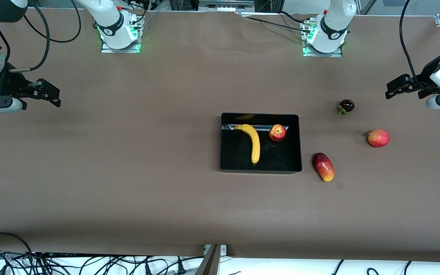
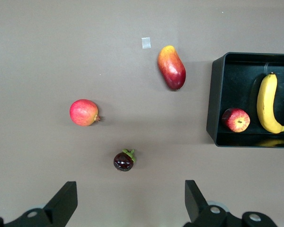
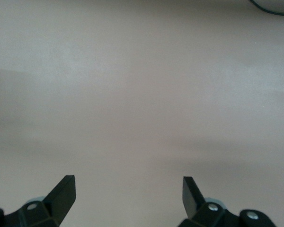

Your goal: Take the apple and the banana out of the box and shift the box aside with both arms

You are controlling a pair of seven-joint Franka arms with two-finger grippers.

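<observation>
The black box [image 1: 300, 141] sits near the table's middle. In it lie the yellow banana [image 1: 253, 141] and the small red apple [image 1: 277, 132], side by side. The left wrist view shows the box [image 2: 214, 99], banana [image 2: 268, 104] and apple [image 2: 235, 119] too. My left gripper [image 1: 393, 88] is open and empty, up over the left arm's end of the table, away from the box. My right gripper [image 1: 50, 93] is open and empty over the right arm's end. In the wrist views the left gripper [image 2: 131, 198] and right gripper [image 3: 128, 194] hold nothing.
A dark purple mangosteen [image 1: 346, 105], a larger red round fruit [image 1: 378, 138] and an elongated red-yellow mango-like fruit [image 1: 323, 166] lie on the brown table between the box and the left arm's end. Cables run along the table's near edge.
</observation>
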